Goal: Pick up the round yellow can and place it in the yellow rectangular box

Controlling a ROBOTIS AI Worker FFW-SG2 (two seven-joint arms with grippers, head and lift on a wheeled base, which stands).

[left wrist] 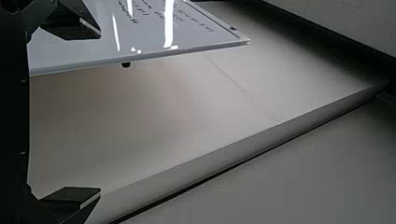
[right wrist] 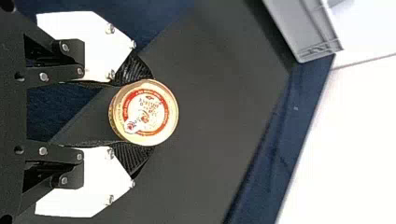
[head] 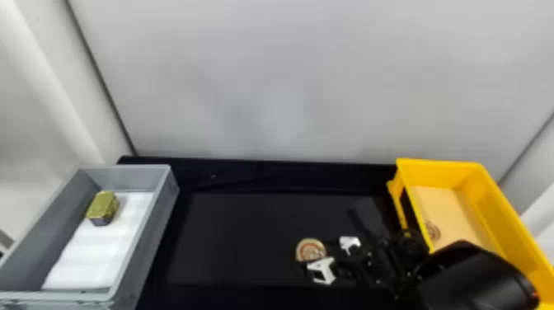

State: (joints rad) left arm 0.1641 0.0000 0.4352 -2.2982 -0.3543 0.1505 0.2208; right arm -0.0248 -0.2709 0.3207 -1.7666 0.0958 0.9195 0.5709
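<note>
closed on the can with the right gripper, touching both sides. probably grasped, though hard to tell if lifted off the table. still to carry to the box, lower inside and release. in the head view, reaches in from bottom right past the box, angled downward. with the left gripper, spread wide, holding nothing.
</note>
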